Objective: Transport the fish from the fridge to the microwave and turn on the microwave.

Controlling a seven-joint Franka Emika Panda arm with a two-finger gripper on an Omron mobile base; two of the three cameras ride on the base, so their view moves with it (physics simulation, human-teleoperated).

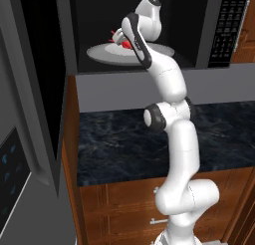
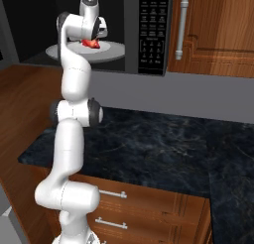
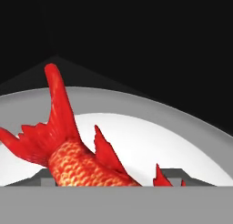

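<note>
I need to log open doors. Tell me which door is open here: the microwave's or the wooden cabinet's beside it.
The microwave door is open, swung out left, exposing the turntable with the fish. The wooden cabinet door sits flush and shut.

Dark marble counter [image 2: 163, 149], wooden drawers [image 2: 149, 208], wooden wall cabinet [image 2: 218, 30]

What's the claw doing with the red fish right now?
Claw inside the open microwave, closed on the fish. Fish over the turntable, tail up. Nothing in the way.
</note>
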